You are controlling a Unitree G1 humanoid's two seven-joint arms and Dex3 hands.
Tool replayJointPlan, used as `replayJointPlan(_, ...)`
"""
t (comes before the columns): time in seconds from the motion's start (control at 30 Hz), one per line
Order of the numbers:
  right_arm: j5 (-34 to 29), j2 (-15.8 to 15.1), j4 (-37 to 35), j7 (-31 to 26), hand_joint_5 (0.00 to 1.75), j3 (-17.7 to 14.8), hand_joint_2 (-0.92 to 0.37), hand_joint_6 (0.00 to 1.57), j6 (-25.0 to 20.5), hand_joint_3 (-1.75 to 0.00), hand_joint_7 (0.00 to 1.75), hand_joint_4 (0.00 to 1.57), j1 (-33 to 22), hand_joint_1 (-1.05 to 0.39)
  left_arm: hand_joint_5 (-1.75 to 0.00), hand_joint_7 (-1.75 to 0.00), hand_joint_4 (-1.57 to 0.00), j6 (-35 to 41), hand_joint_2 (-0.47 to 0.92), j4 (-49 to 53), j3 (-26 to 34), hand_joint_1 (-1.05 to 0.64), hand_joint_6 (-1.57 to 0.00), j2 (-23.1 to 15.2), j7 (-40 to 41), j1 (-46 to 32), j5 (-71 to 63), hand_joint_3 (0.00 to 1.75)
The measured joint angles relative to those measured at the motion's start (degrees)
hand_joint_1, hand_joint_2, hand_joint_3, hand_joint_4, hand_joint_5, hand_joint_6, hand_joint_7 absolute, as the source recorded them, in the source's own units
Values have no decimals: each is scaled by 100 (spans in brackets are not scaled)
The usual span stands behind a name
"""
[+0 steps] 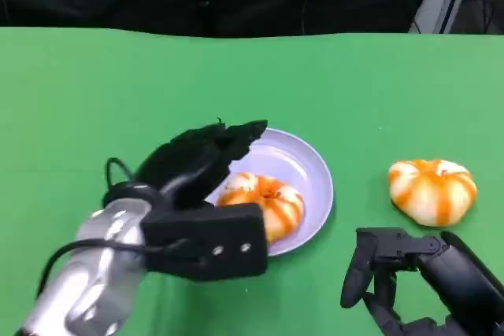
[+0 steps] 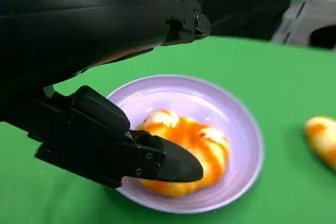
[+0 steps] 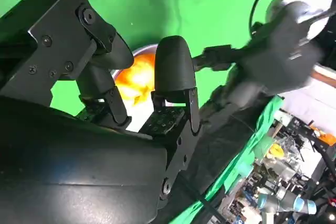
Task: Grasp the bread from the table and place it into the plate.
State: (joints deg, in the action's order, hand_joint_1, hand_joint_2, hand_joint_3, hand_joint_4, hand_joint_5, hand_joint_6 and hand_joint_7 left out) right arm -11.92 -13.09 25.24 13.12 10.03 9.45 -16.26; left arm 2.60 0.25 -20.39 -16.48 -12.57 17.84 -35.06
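Observation:
An orange-and-white striped bread point(image 1: 268, 201) lies inside the lilac plate point(image 1: 316, 172) near the middle of the green table. My left hand point(image 1: 197, 159) hovers over the near-left side of the plate, fingers stretched out above the bread and apart from it. In the left wrist view the bread point(image 2: 202, 145) rests on the plate point(image 2: 239, 116), the thumb point(image 2: 168, 163) sits just in front of it, and the other fingers point(image 2: 178, 22) stand well above. My right hand point(image 1: 409, 277) is low at the front right, fingers nearly closed, holding nothing.
A second striped bread point(image 1: 432, 190) lies on the table to the right of the plate, just beyond my right hand, and shows at the edge of the left wrist view point(image 2: 321, 139). The table's far edge meets a dark backdrop.

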Motion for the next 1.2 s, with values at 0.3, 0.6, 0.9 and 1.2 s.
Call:
replayJointPlan(0.3, -2, -1, 17, 10, 166, 1, -28, 81, -22, -139, 131, 85, 11, 10, -77, -28, -78, -684, 92, -1009, 1260, -20, -84, -38, 124, -1334, 1625, 24)
replayJointPlan(0.6, 0, 13, 69, 14, 167, 32, -29, 81, -139, -139, 129, 85, 14, 12, -143, -110, -84, -1307, 53, -1684, 2016, 2, -86, 164, 329, -2763, 2484, 118)
replayJointPlan(0.9, 54, -18, -17, 31, 166, -42, -28, 81, -27, -140, 131, 85, 26, 10, -174, -151, -81, -2158, 46, -1736, 2267, 2, -74, 895, 812, -3853, 2914, 136)
replayJointPlan(1.2, 46, -43, -110, 29, 165, -53, -27, 82, 97, -143, 130, 87, 23, 11, -172, -151, -83, -2773, 41, -1372, 2297, 2, -76, 1238, 927, -3867, 3109, 141)
